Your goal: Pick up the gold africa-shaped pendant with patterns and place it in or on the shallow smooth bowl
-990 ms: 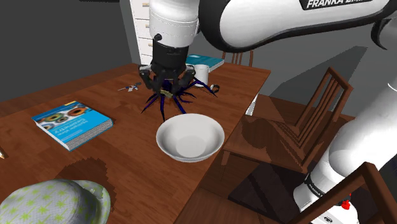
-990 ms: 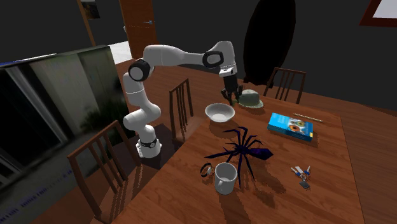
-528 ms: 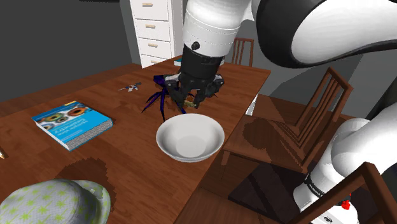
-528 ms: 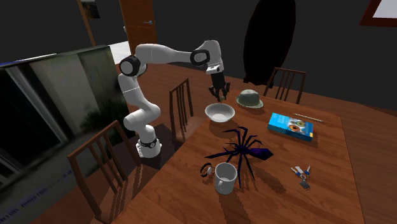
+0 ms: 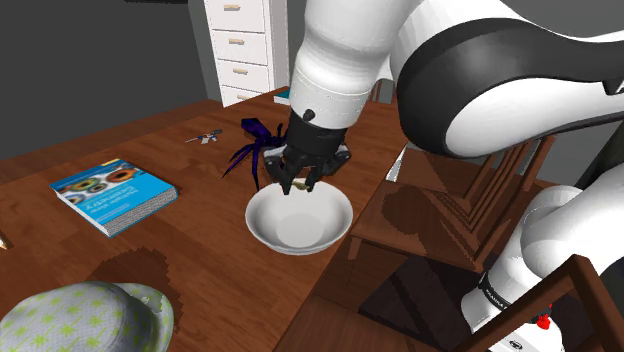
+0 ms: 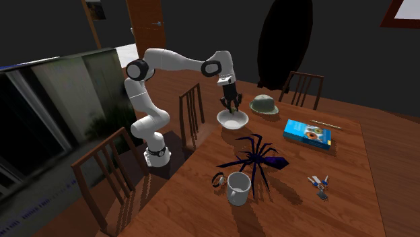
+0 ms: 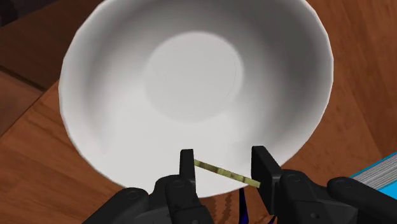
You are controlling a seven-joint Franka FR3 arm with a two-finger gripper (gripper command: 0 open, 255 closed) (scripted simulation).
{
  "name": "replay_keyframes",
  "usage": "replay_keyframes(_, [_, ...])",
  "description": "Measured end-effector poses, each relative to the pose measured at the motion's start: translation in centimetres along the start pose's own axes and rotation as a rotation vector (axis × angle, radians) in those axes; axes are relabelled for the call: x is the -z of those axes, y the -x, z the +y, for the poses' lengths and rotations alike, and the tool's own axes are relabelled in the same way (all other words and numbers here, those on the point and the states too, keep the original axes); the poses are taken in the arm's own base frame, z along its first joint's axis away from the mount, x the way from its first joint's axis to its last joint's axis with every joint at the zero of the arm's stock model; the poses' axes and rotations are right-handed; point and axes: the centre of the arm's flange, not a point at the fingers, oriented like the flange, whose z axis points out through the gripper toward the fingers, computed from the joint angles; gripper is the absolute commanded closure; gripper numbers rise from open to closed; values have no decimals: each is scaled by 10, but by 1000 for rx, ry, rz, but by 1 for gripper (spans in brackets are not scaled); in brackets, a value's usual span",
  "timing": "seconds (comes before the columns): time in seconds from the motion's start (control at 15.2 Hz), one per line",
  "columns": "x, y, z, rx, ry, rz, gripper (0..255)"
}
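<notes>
– Two black fingers of the gripper (image 5: pixel 303 182) point down over the far rim of the white bowl (image 5: pixel 299 228) in the shoulder view. What lies around it?
– The bowl sits close to the edge of the wooden table (image 5: pixel 185 245). Just behind it is a dark blue spider (image 5: pixel 248 152). Towards that view's left lies a blue book (image 5: pixel 115 196), with a green-patterned hat (image 5: pixel 80 318) at the lower corner. A small bunch of keys (image 5: pixel 205 137) lies farther back.
– And the second exterior view?
– There the white arm bends over from its stand and the gripper hangs directly above the bowl. The hat is just beyond the bowl. The spider and a white mug (image 6: pixel 237 188) stand nearer the camera.
– How do the jaws stand in the wrist view?
– Narrow, and clamped on the gold pendant (image 7: pixel 226 173). It shows edge-on, as a thin strip running from one finger to the other.
– Where is it relative to the bowl?
– It is over the bowl's sloping inner wall, close to the rim. I cannot tell how high above it is.
</notes>
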Motion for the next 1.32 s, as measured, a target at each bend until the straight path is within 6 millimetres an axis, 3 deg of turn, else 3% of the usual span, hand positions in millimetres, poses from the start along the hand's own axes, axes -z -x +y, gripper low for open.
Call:
replay_keyframes(0.33, [-22,8,4,0,0,0,255])
replay_keyframes(0.73, [-25,9,4,0,0,0,255])
replay_keyframes(0.79, [-25,9,4,0,0,0,0])
replay_keyframes(1.19, [-25,9,4,0,0,0,0])
replay_keyframes(1.32, [-7,11,3,0,-2,0,0])
